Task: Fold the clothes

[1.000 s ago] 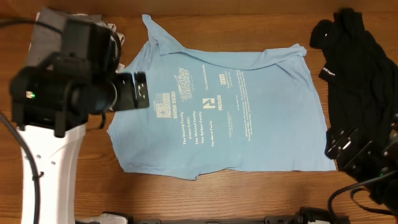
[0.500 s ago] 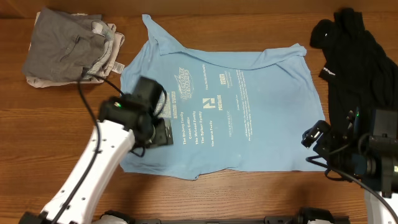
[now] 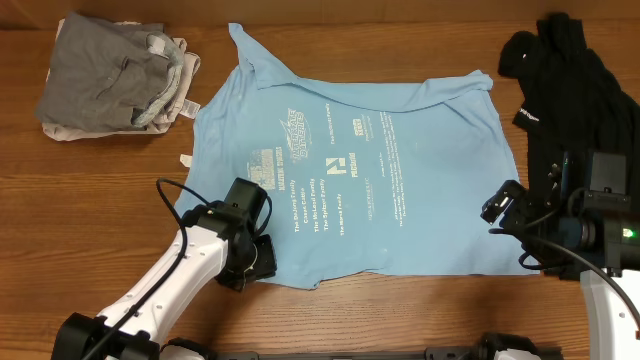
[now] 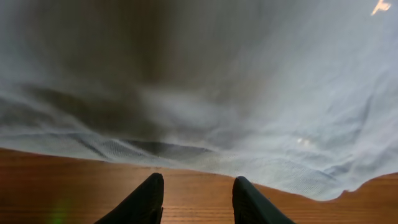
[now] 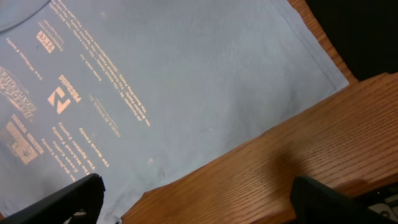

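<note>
**The blue shirt is not folded yet**

You see the wood table (image 3: 100, 200) with the blue shirt (image 3: 400, 200) lying flat in the middle, print side up. Only its far edge is folded over. The black clothes (image 3: 580, 90) sit in a heap at the right, not folded. The grey pile (image 3: 100, 85) at the far left looks folded, so I think that part is done. Your left gripper (image 4: 198, 186) is low at the shirt's near edge, fingers spread, holding nothing. Your right gripper (image 5: 199, 193) is by the shirt's right edge, fingers wide apart, empty too.
</note>
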Robot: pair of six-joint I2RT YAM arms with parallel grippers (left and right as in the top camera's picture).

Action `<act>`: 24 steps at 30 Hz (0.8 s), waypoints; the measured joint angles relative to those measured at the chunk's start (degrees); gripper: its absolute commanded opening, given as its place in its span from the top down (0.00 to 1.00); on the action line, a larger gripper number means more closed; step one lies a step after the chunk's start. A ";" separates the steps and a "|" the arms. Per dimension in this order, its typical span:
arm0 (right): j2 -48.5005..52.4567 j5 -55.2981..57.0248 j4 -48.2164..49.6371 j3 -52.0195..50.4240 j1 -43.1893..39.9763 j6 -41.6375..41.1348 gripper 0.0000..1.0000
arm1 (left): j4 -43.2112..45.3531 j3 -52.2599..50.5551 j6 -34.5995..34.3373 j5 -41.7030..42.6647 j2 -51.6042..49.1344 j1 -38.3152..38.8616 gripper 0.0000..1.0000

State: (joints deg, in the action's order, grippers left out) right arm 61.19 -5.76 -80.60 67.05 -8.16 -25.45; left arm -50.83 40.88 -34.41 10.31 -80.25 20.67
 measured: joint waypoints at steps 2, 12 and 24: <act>0.00 -0.02 0.02 0.00 0.00 0.02 0.00 | -0.09 -0.44 0.00 0.07 0.00 0.00 0.59; 0.00 0.00 0.55 0.00 0.00 0.02 0.00 | 0.72 -1.88 -3.17 -5.22 0.00 0.00 0.58; 0.00 -0.02 0.68 0.00 0.00 0.00 0.00 | 3.91 -3.06 -5.97 -9.42 -2.84 -0.02 0.68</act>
State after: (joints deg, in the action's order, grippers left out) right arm 61.19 -5.78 -79.92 67.05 -8.16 -25.45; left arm -46.92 37.82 -40.38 0.89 -83.09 20.64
